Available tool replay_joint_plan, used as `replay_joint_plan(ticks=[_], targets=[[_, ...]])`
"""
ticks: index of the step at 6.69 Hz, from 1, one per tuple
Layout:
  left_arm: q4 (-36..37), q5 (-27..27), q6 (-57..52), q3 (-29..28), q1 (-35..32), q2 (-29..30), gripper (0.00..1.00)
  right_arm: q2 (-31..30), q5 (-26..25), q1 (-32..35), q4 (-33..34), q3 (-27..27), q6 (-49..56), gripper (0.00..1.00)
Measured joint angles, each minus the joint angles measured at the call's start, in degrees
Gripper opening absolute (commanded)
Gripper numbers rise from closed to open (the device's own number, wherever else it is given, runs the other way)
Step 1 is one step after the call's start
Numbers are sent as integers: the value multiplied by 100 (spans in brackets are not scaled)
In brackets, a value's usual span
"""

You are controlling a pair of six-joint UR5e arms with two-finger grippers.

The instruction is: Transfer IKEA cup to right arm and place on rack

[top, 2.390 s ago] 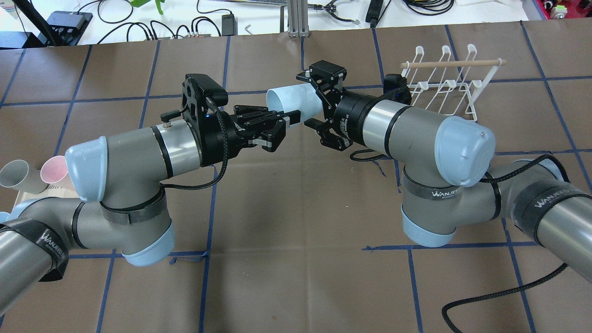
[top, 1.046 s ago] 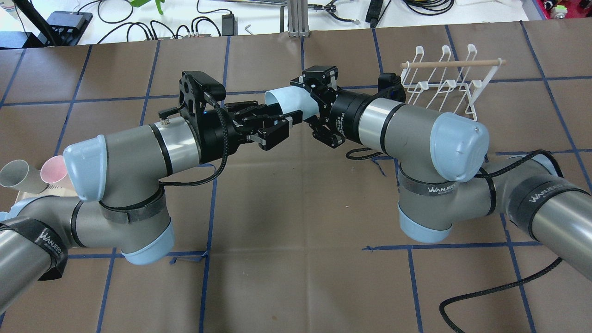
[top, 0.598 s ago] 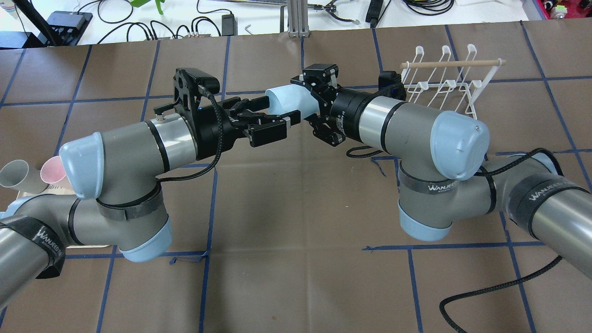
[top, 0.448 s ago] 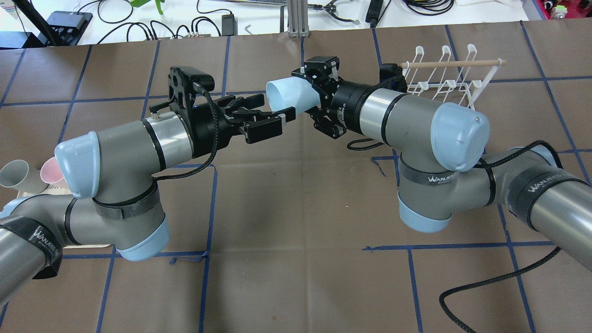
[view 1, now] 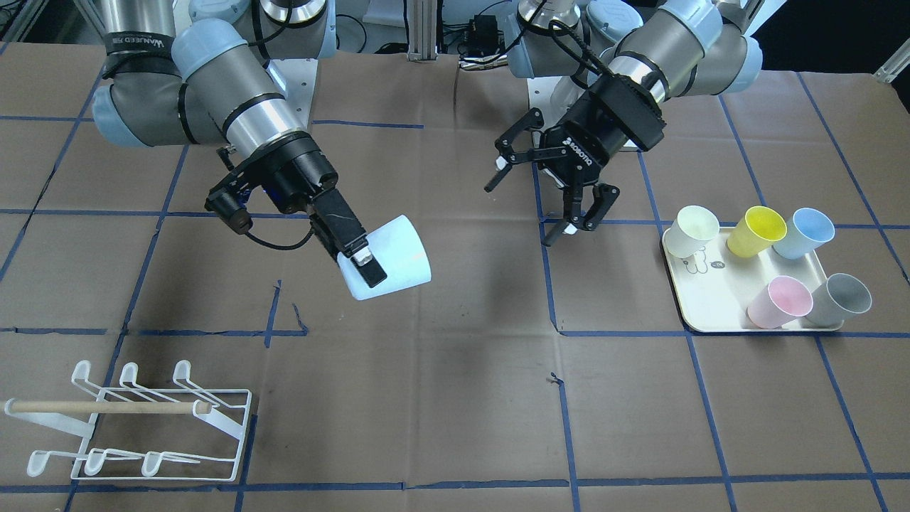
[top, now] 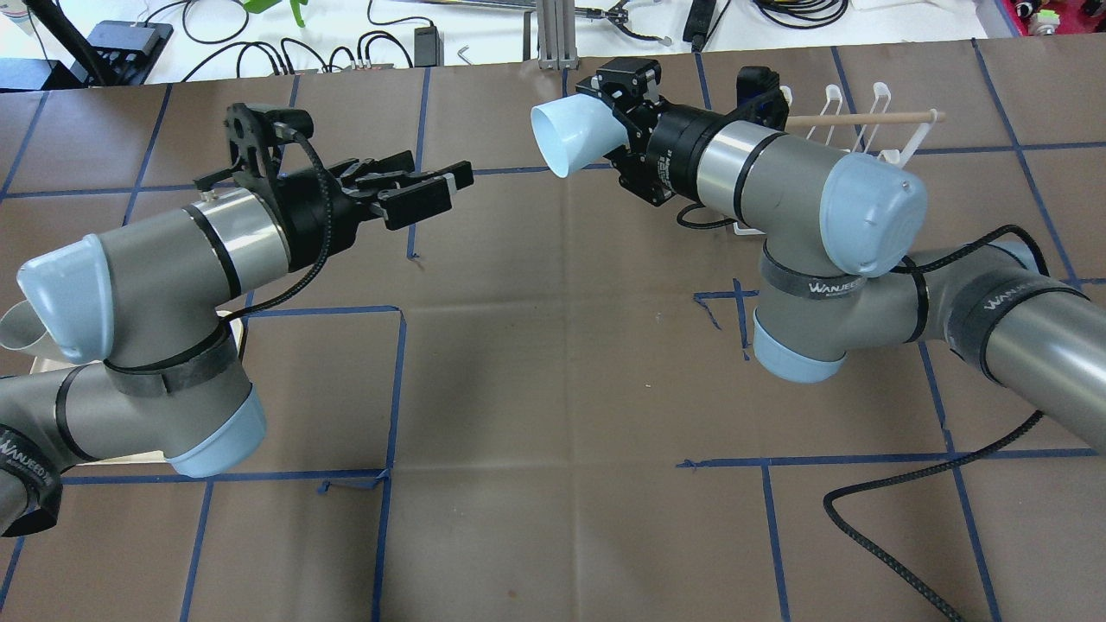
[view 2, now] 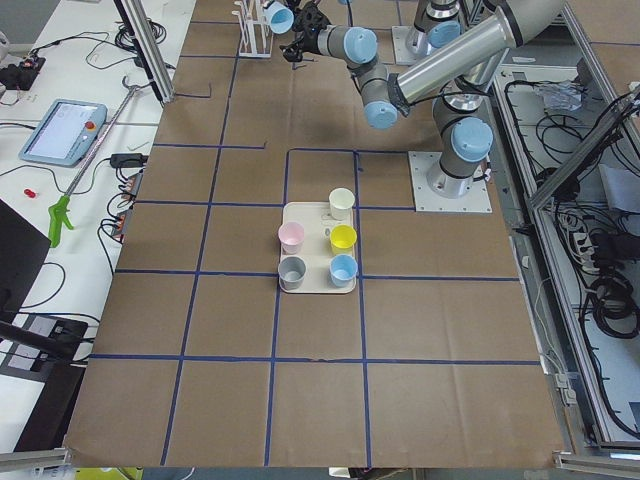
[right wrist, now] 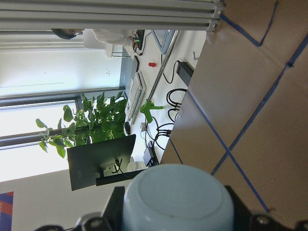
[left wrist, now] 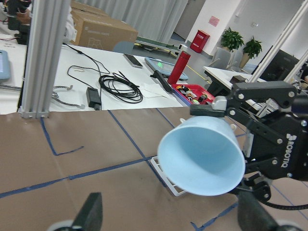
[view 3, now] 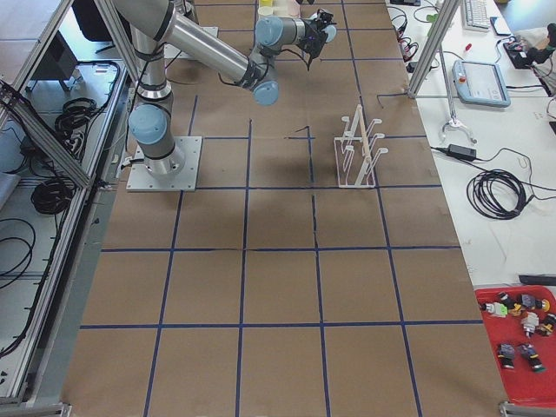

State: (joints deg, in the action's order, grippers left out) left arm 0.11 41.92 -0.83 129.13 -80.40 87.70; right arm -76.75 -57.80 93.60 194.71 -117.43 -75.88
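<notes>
My right gripper (top: 609,130) is shut on the base end of the pale blue IKEA cup (top: 572,134), which it holds on its side above the table, mouth toward the left arm. From across the table the cup (view 1: 389,259) hangs in the same gripper (view 1: 370,267). The right wrist view shows the cup's base (right wrist: 178,197) between the fingers. My left gripper (top: 428,177) stands open and empty, well apart from the cup; its fingertips (left wrist: 92,211) frame the cup (left wrist: 202,161) in the left wrist view. The white wire rack (view 1: 135,427) with its wooden dowel stands behind the right arm (top: 778,181).
A cream tray (view 1: 682,299) near the left arm's side holds several coloured cups. The rack (top: 873,121) is partly hidden by the right forearm in the overhead view. A black cable (top: 899,536) trails over the brown table by the right arm.
The left gripper has let go of the cup's rim and drawn back to the left. The right arm has carried the cup up and toward the far side of the table.
</notes>
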Motion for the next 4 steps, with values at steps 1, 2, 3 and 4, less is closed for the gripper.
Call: replay_joint_plan(ticks=[1,2,3,4], targets=[[-329,234,3,-36,213,-76,100,54,-13,-225,58,48,686,17],[-711,819,3,-184,296,-87,100,121,-103,-417,77,148,1517,14],[-1436,1532,4,-583,298,-60,100,235,-354,-537,88,341,2381,14],[-2497,2157,4,-1130,257,-29,100,359,-694,-609,182,560,3237,15]])
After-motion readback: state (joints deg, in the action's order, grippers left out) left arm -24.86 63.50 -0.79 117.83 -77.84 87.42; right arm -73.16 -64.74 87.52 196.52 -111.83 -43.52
